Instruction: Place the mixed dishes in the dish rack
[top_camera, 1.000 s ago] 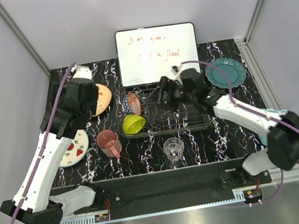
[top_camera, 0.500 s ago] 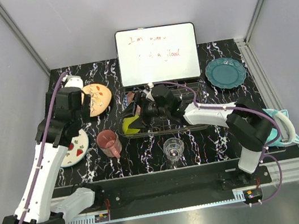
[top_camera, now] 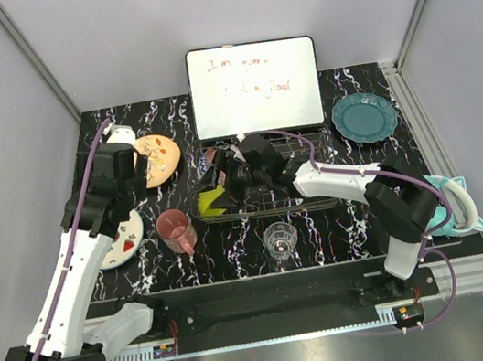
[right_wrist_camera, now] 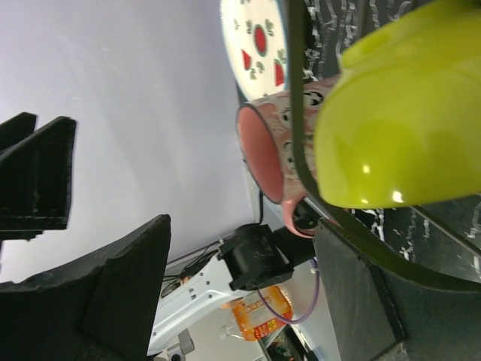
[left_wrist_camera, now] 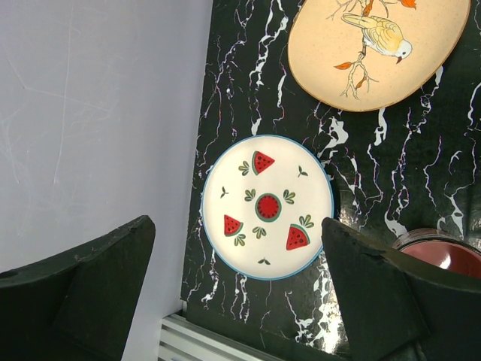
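The right gripper (right_wrist_camera: 240,256) reaches to the left end of the dish rack (top_camera: 309,195). Its two fingers are spread wide and nothing is between them. In its wrist view the lime-green bowl (right_wrist_camera: 406,128) sits just above and beyond the right-hand finger (right_wrist_camera: 368,301), behind a dark wire of the rack. Whether the finger touches the bowl cannot be told. The pink mug (right_wrist_camera: 263,150) lies past the bowl, outside the rack and ahead of the gap between the fingers. It carries small dark printed figures but no writing that can be read.

The left gripper (left_wrist_camera: 237,248) hangs over the table's (top_camera: 341,219) left side, jaws fully apart and empty. The white plate with red slices (left_wrist_camera: 267,207) lies flat straight ahead of the gap between its fingers. The peach plate (left_wrist_camera: 376,45), painted with a bird on a twig, lies beyond it and to the right. The plates are near each other but apart.

The clear glass (top_camera: 280,239) stands in front of the rack, nearer the arm bases than the right gripper. The teal plate (top_camera: 364,116) lies well away from that gripper, past the rack's far right corner.

The whiteboard (top_camera: 253,86) stands behind the rack. It has two lines of red handwriting. The first seems to start with "I'm", and the rest is too small to read.
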{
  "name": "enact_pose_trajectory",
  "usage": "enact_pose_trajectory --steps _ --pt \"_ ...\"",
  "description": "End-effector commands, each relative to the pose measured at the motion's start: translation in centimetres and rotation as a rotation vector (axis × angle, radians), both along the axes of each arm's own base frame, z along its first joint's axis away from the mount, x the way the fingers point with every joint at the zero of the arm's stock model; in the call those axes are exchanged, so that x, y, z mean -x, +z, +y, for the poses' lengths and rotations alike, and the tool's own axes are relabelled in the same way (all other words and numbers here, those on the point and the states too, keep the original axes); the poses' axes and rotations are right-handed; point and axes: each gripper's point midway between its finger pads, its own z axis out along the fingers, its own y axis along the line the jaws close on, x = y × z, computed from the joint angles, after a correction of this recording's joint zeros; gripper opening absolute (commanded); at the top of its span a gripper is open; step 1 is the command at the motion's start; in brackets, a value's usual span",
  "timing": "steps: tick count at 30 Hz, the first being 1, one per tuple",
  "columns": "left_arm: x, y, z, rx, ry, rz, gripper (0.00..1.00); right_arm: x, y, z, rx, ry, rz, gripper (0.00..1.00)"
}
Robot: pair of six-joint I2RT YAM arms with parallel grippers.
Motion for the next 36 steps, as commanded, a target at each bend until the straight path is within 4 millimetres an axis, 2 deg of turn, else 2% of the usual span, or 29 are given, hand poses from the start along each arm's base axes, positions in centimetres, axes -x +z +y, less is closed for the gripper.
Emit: enact_pose_trajectory --steps 1,8,10,11,14,25,29,32,36 --pt "-0.6 0.8 -0.2 0.031 0.001 -0.06 0.99 -0.2 1.6 -1.4 0.036 0.001 -0.045 0.85" --pt "-0.6 0.8 -0.2 0.039 0.003 -0.064 0.99 -1.6 0.5 -1.5 0.043 -0.019 -0.055 0.84" --pt "-0.6 0.7 -0.2 0.037 0.002 -0.064 0.99 -2.3 0.5 -1.5 0.009 -0.049 -0.05 0.79" --pt "-0.5 0.7 -0.2 0.04 0.002 -0.066 0.99 -3.1 0.5 -1.6 -0.007 -0.068 -0.061 0.78" --pt "-0.5 0.8 -0.1 0.039 -0.001 -0.071 0.99 -3.9 -0.4 -1.1 0.002 -0.069 -0.053 0.76" --pt "-0.2 0.9 0.3 0.033 0.006 -0.085 0.99 -5.6 -2.4 -0.8 0.051 -0.132 -0.058 0.73" --pt "-0.1 0.9 0.5 0.033 0.01 -0.089 0.99 -6.4 -2.8 -0.6 0.051 -0.179 -0.067 0.61" --pt "0.0 1.0 0.6 0.03 0.013 -0.097 0.99 -6.8 -3.1 -0.4 0.053 -0.225 -0.06 0.57" --pt "0.4 0.9 0.9 0.024 0.014 -0.098 0.99 -7.0 -1.9 0.1 0.048 -0.269 -0.086 0.54"
